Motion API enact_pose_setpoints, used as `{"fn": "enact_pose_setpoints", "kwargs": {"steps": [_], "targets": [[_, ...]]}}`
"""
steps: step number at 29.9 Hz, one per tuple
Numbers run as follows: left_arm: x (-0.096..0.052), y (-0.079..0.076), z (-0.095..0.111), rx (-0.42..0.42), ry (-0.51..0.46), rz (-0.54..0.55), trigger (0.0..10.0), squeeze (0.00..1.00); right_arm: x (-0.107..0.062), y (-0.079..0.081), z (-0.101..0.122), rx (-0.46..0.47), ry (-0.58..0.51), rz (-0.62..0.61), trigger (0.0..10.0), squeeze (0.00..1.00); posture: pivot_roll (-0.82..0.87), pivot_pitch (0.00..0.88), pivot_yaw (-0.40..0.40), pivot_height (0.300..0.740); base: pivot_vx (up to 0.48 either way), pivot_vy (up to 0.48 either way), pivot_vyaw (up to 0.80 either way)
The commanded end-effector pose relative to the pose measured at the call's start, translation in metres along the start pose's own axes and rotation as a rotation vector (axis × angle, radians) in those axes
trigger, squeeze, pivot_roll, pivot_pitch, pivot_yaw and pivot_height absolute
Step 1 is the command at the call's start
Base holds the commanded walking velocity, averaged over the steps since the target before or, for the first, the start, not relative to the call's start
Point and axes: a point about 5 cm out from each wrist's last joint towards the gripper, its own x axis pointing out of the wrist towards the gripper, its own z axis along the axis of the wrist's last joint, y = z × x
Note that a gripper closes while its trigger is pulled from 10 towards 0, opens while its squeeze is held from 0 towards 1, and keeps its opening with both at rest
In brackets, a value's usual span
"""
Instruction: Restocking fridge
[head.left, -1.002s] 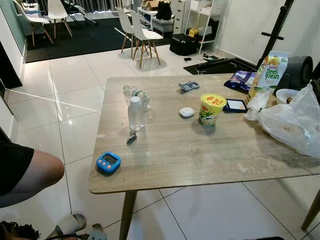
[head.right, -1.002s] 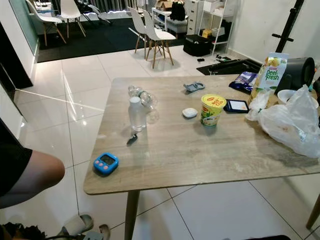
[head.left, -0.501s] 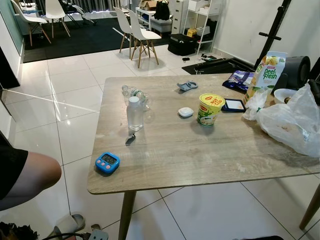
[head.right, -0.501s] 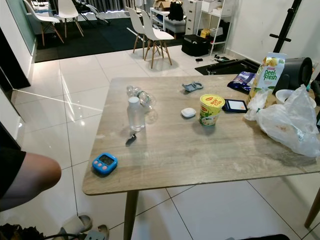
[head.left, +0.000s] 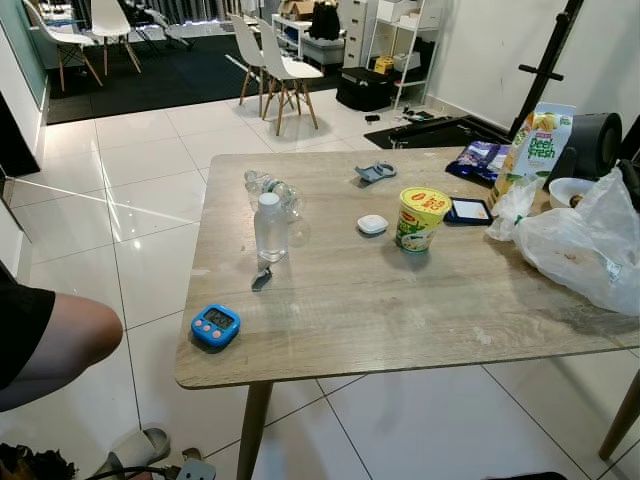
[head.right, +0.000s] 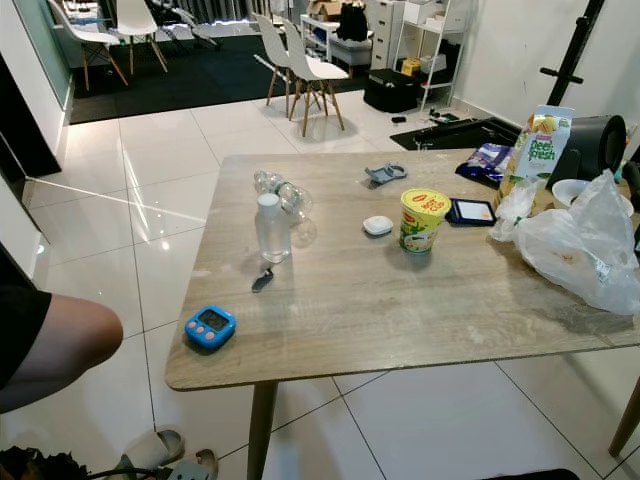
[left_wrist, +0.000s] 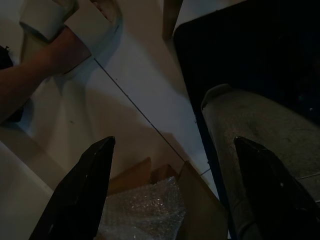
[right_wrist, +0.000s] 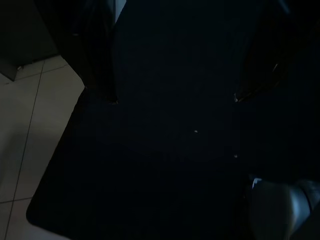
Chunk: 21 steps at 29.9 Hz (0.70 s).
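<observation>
On the counter stand a bottle, cup and juice carton, while both idle claws, left and right, hang spread apart above the floor.

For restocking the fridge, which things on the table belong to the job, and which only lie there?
For the job, likely:
juice carton
yellow cup
upright water bottle
plastic bag

Just lying about:
blue timer
small white case
grey clip
snack packet
</observation>
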Motion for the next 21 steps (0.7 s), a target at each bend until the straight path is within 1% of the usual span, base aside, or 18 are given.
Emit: {"fn": "enact_pose_setpoints", "kwargs": {"steps": [1,4,9,12,13,14,15,17,18,20,21], "targets": [[-0.001,0.004,-0.005,0.01,0.021,0.004,10.0,0.0,0.0,-0.003,0.001,-0.005,-0.008,-0.008,10.0,0.0,0.04,0.0,-0.012,0.74,0.0,0.0,0.0],[0.0,0.003,-0.001,0.011,0.015,0.004,10.0,0.0,0.0,-0.008,0.002,0.001,-0.01,-0.022,10.0,0.0,0.04,0.0,-0.015,0.74,0.0,0.0,0.0],[0.0,0.002,0.0,0.008,0.014,0.004,10.0,0.0,0.0,-0.009,0.002,0.004,-0.009,-0.025,10.0,0.0,0.04,0.0,-0.015,0.74,0.0,0.0,0.0],[0.0,-0.002,-0.003,-0.002,0.018,-0.003,10.0,0.0,-0.001,-0.017,0.007,-0.013,-0.034,-0.064,10.0,0.0,0.04,0.0,-0.024,0.74,0.0,0.0,0.0],[0.0,-0.002,-0.003,-0.002,0.018,-0.003,10.0,0.0,-0.001,-0.017,0.007,-0.013,-0.034,-0.064,10.0,0.0,0.04,0.0,-0.024,0.74,0.0,0.0,0.0],[0.0,-0.003,-0.004,-0.005,0.021,-0.006,10.0,0.0,-0.001,-0.027,0.012,-0.019,-0.049,-0.106,10.0,0.0,0.04,0.0,-0.024,0.74,0.0,0.0,0.0],[0.0,-0.003,-0.004,-0.005,0.021,-0.006,10.0,0.0,-0.001,-0.027,0.012,-0.019,-0.049,-0.106,10.0,0.0,0.04,0.0,-0.024,0.74,0.0,0.0,0.0],[0.0,-0.003,-0.006,-0.005,0.024,-0.008,10.0,0.0,-0.003,-0.039,0.018,0.01,-0.074,-0.157,10.0,0.0,0.04,0.0,-0.022,0.74,0.0,0.0,0.0],[0.0,-0.003,-0.006,-0.005,0.024,-0.008,10.0,0.0,-0.003,-0.039,0.018,0.01,-0.074,-0.157,10.0,0.0,0.04,0.0,-0.022,0.74,0.0,0.0,0.0],[0.0,-0.002,-0.006,-0.005,0.027,-0.006,10.0,0.0,-0.006,-0.059,0.026,0.037,-0.102,-0.237,10.0,0.0,0.04,0.0,-0.02,0.74,0.0,0.0,0.0],[0.0,-0.002,-0.006,-0.005,0.027,-0.006,10.0,0.0,-0.006,-0.059,0.026,0.037,-0.102,-0.237,10.0,0.0,0.04,0.0,-0.02,0.74,0.0,0.0,0.0]]}}
